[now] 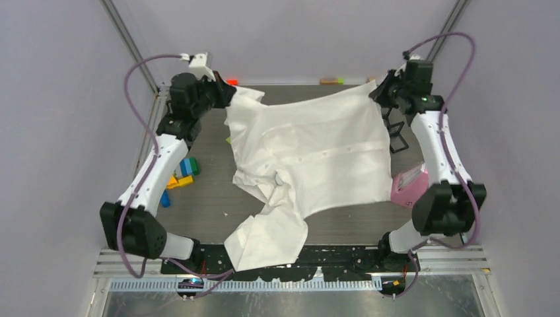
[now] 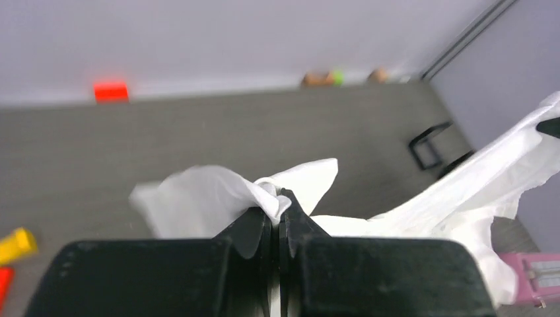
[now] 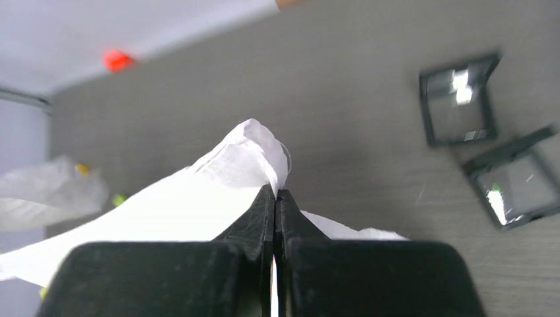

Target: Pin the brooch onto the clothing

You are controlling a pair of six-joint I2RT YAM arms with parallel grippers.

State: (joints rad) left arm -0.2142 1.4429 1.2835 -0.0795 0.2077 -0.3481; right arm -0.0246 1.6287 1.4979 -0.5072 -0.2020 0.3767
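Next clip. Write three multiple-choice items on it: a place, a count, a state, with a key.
1. Relative to the shirt, the coloured blocks lie: A) to the robot's left; B) on top; C) to the robot's right.
2. Black square frames in view: A) one; B) two; C) four.
3. The left gripper and right gripper are: A) both open; B) both shut on the shirt; C) only the left shut.
Key: 1 A, the top view shows them there; 2 B, the right wrist view shows two; 3 B, the fingers pinch white fabric in both wrist views.

The clothing (image 1: 310, 152) spans left gripper (image 1: 231, 94) to right gripper (image 1: 377, 90) (far side), blocks (image 1: 183, 173) at left.
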